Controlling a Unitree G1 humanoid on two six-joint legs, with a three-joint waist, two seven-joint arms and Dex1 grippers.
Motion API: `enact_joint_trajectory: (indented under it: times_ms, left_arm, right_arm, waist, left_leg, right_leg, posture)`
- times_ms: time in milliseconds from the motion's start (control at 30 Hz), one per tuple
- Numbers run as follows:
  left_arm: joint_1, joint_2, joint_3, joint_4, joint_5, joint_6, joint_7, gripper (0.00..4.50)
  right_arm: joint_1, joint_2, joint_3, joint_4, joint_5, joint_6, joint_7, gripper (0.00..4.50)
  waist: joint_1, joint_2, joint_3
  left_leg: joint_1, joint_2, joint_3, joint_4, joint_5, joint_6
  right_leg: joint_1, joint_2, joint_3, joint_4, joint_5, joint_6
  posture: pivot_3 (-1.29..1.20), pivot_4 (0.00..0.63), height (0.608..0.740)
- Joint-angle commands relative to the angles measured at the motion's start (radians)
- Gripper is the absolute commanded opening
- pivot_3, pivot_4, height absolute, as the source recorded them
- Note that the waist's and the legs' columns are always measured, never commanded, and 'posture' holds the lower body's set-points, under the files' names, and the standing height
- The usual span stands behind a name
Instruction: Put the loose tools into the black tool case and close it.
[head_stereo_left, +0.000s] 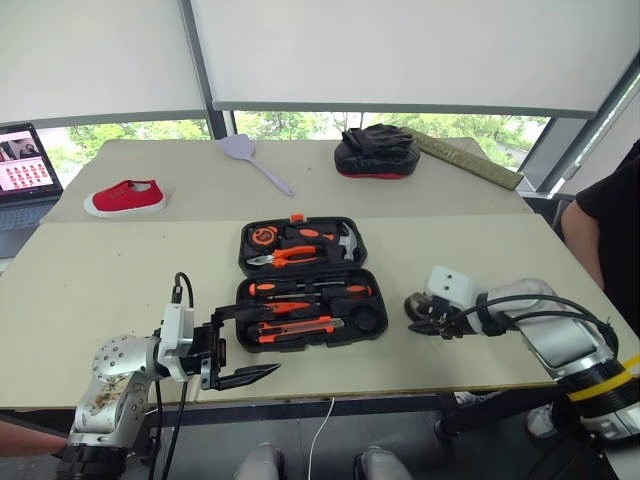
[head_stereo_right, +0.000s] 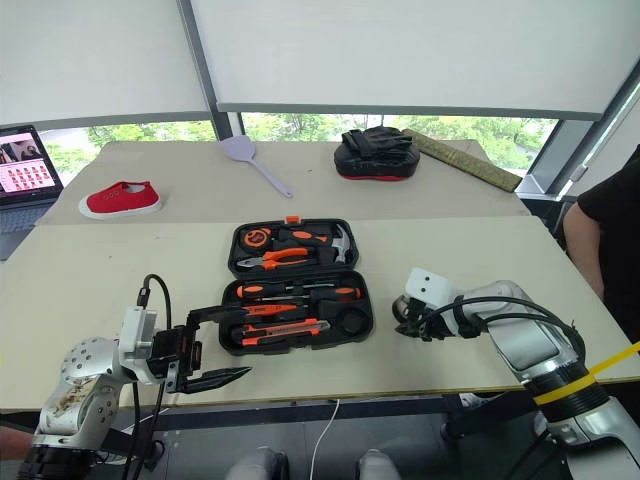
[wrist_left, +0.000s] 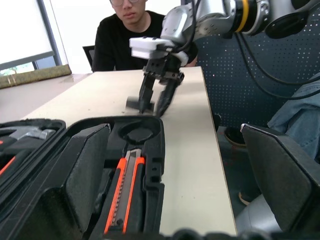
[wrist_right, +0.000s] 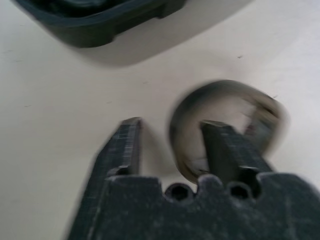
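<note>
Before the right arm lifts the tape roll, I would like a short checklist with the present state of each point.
1. Right gripper at the tape roll: ok. One finger stands inside the ring, the other outside its wall.
2. Grip firm: cannot tell. The roll is blurred and the fingers are not seen pressed on its wall.
3. Black tool case open: ok, the lid lies flat on the table.
4. Round slot for the roll free: ok, it looks empty.
5. Other tools seated: ok for the utility knife and the screwdrivers.
6. Left gripper clear of the path: ok, open at the case's left front corner.
</note>
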Motion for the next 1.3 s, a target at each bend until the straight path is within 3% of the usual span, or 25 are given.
enact_joint_trajectory:
  times_ms: [33,200,367,667,1067,1167,1300]
  left_arm:
    - [-0.019,0.001,0.002,-0.027,-0.008,-0.010,0.010,4.50]
    - [-0.019,-0.002,0.006,-0.029,-0.009,-0.010,0.021,4.50]
    - [-0.011,0.001,0.012,-0.029,-0.005,-0.014,0.035,4.50]
    - [0.023,0.019,0.029,-0.064,-0.003,-0.014,0.053,4.50]
    - [0.098,0.062,0.070,-0.081,0.004,-0.009,0.079,4.50]
    - [0.101,0.076,0.081,-0.078,0.004,0.005,0.091,4.50]
    - [0.104,0.098,0.126,-0.057,-0.009,0.033,0.124,4.50]
  right_arm:
    - [-0.029,-0.024,-0.016,-0.005,-0.012,-0.059,0.050,0.21]
    - [-0.079,-0.002,-0.078,-0.087,0.124,0.004,0.166,0.04]
    - [-0.175,0.130,-0.058,-0.214,0.277,0.230,0.164,0.04]
    - [-0.227,0.128,0.166,-0.130,0.115,0.264,0.136,0.04]
    - [-0.230,0.164,0.197,-0.047,0.039,0.206,0.095,0.04]
    - [-0.239,0.160,0.193,-0.058,0.057,0.211,0.135,0.97]
    - [-0.232,0.155,0.096,-0.108,0.165,0.182,0.210,2.33]
  waist:
    - [0.000,0.000,0.000]
    - [-0.004,0.000,0.000]
    - [-0.022,0.000,0.001]
    - [-0.010,-0.001,0.001]
    - [-0.009,-0.002,0.001]
    - [-0.013,-0.002,0.001]
    - [-0.011,-0.002,0.001]
  left_leg:
    - [0.000,0.000,0.000,0.000,0.000,0.000]
    - [0.000,0.000,0.000,0.000,0.000,0.000]
    - [0.001,0.002,-0.001,-0.001,0.000,0.000]
    - [-0.002,0.000,0.000,0.000,0.000,0.000]
    - [0.000,0.001,-0.001,-0.001,0.000,0.000]
    - [0.002,0.002,0.000,-0.001,0.000,0.000]
    - [0.001,0.002,0.001,-0.001,0.000,-0.001]
  right_leg:
    - [0.000,0.000,0.000,0.000,0.001,0.001]
    - [0.000,0.000,0.000,0.000,0.001,0.002]
    - [0.000,0.002,0.000,0.002,0.003,0.001]
    - [-0.002,-0.001,-0.002,0.000,0.001,-0.003]
    - [-0.001,0.000,-0.002,0.001,0.001,-0.005]
    - [0.000,0.000,-0.002,0.001,-0.002,-0.003]
    - [-0.001,0.000,-0.003,0.001,-0.002,-0.004]
  posture:
    - [0.00,0.150,0.740]
    - [0.00,0.150,0.740]
    - [0.00,0.150,0.740]
    - [0.00,0.150,0.740]
    - [0.00,0.150,0.740]
    - [0.00,0.150,0.740]
    - [0.00,0.150,0.740]
